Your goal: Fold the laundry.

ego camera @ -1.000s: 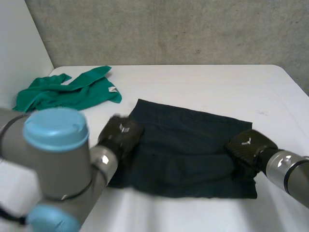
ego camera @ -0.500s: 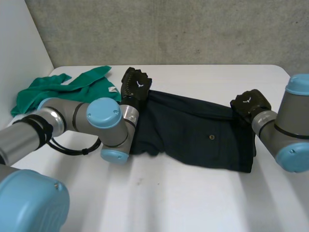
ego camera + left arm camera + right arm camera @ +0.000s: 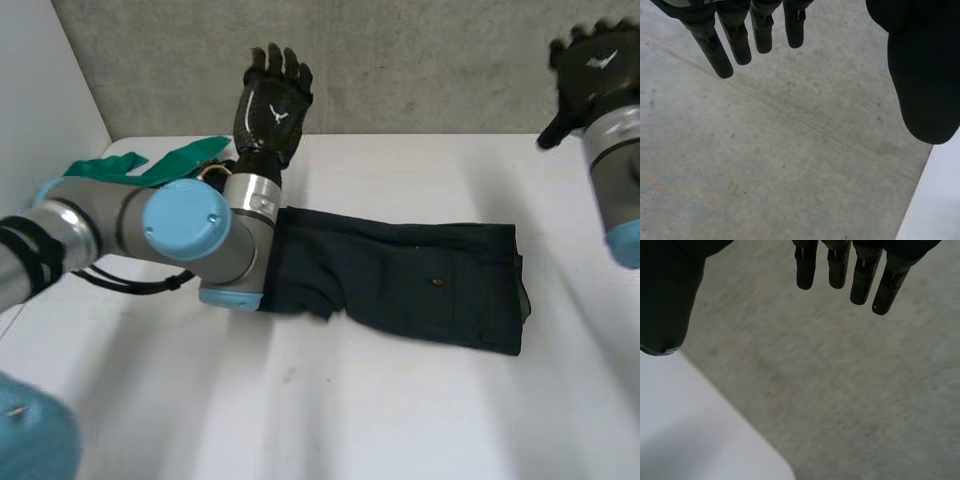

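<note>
A dark navy garment [image 3: 410, 275] lies folded in a long band across the middle of the white table [image 3: 400, 410], a small button showing on its upper layer. My left hand [image 3: 270, 105] is raised above the table's far edge, over the garment's left end, fingers [image 3: 735, 42] straight and spread, holding nothing. My right hand [image 3: 595, 65] is lifted high at the far right, beyond the garment's right end, its fingers [image 3: 860, 280] straight and empty. Both wrist views look past the hands at the grey concrete wall.
A crumpled green cloth [image 3: 150, 165] lies at the table's far left, partly behind my left arm [image 3: 190, 230]. A white side wall [image 3: 40, 110] stands at the left and the concrete wall [image 3: 420, 60] runs behind the table.
Both hands have let go of the garment's far edge and risen with fingers spread. The garment now lies folded over on itself, narrower than a second ago.
</note>
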### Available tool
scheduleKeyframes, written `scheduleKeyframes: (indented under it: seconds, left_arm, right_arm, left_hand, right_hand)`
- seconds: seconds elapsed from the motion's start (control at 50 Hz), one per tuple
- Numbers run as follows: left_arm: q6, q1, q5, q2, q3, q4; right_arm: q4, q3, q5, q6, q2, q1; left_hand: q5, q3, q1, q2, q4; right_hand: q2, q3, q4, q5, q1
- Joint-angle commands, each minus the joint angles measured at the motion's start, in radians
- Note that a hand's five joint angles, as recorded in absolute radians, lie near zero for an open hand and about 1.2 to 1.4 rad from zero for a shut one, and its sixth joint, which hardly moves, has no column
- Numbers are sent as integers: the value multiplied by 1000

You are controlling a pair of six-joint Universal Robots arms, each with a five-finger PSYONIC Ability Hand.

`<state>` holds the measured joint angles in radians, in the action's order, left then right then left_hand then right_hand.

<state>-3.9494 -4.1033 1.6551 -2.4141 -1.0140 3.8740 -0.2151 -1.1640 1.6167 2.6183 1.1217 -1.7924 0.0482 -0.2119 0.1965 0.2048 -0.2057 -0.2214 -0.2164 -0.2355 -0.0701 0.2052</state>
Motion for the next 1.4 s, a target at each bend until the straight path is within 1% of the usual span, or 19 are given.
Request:
scheduleKeyframes:
  seconds: [0.02, 0.1, 0.18, 0.2, 0.28, 0.36, 0.44, 0.68, 0.7, 0.74, 0.78, 0.8, 0.82, 0.94, 1.12, 1.18, 1.22, 1.24, 1.4]
  left_arm:
    - [117, 14, 22, 231, -251, -83]
    - [264, 14, 12, 340, -362, -229]
    - [435, 12, -27, 412, -431, -410]
    - [505, 11, -53, 433, -452, -477]
    - [601, 9, -87, 467, -512, -573]
    - [611, 4, -90, 486, -570, -562]
    - [611, 0, -89, 486, -607, -519]
    - [611, -2, -87, 471, -635, -490]
    - [611, -2, -87, 471, -635, -490]
    - [611, -2, -87, 471, -635, -490]
    - [611, -2, -87, 471, -637, -490]
    - [611, -2, -87, 471, -637, -490]
    - [611, -2, -86, 472, -637, -490]
    - [611, -3, -84, 478, -644, -490]
    - [611, -5, -77, 490, -656, -490]
    - [611, -6, -75, 490, -658, -490]
    - [611, -6, -75, 490, -660, -490]
    - [611, -6, -75, 490, -661, -490]
    - [611, -6, -74, 492, -663, -490]
  right_arm:
    - [107, -118, -70, 8, 191, 28]
    - [308, -227, -194, 9, 242, 34]
    - [426, -366, -280, 28, 250, 42]
    - [430, -399, -291, 31, 250, 44]
    - [361, -537, -322, 52, 250, 39]
    - [168, -661, -320, 69, 245, 42]
    - [47, -694, -316, 106, 205, 51]
    - [2, -657, -319, 126, 60, 65]
    - [2, -648, -316, 124, 40, 67]
    - [2, -642, -311, 123, 29, 67]
    - [0, -641, -307, 121, 29, 70]
    - [-1, -643, -299, 118, 38, 82]
    - [-1, -642, -298, 118, 41, 93]
    - [14, -632, -310, 68, 98, 171]
    - [163, -596, -317, -202, 159, 323]
    - [213, -594, -325, -199, 148, 303]
    - [217, -600, -328, -179, 144, 272]
    - [209, -609, -330, -141, 144, 240]
    - [68, -742, -383, 95, 214, 186]
  left_hand:
    - [-44, 34, -18, -26, 27]
    - [-33, 22, -7, -15, 16]
    - [-27, 16, -1, -9, 10]
    - [-21, 10, 5, -3, 4]
    - [-12, 1, 14, 6, -5]
    - [-12, 1, 14, 6, -5]
    - [-12, 1, 14, 6, -5]
    - [-12, 1, 14, 6, -5]
    - [-12, 1, 14, 6, -5]
    - [-12, 1, 14, 6, -5]
    - [-12, 1, 14, 6, -5]
    - [-12, 1, 14, 6, -5]
    - [-12, 1, 14, 6, -5]
    - [-12, 1, 14, 6, -5]
    - [-18, 7, 8, 0, 1]
    - [-18, 7, 8, 0, 1]
    - [-18, 7, 8, 0, 1]
    - [-18, 7, 8, 0, 1]
    - [-21, 10, 5, -3, 4]
  right_hand:
    - [47, 42, 61, 70, -31]
    - [11, 6, 25, 34, 5]
    - [-40, -44, -25, -16, 56]
    - [-66, -71, -52, -43, 82]
    - [-134, -139, -119, -110, 150]
    - [-248, -253, -234, -225, 264]
    - [-342, -347, -328, -319, 358]
    - [-415, -420, -401, -392, 432]
    - [-456, -461, -442, -433, 472]
    - [-702, -707, -688, -679, 718]
    - [-1065, -1070, -1051, -1042, 1082]
    - [-1174, -1179, -1160, -1150, 1190]
    - [-1175, -1180, -1161, -1152, 1191]
    - [-1175, -1180, -1161, -1152, 1191]
    - [-1175, -1180, -1161, -1152, 1191]
    - [-368, -373, -354, -345, 384]
    - [-144, -148, -129, -120, 160]
    - [47, 42, 61, 70, -31]
    - [43, 38, 57, 66, -27]
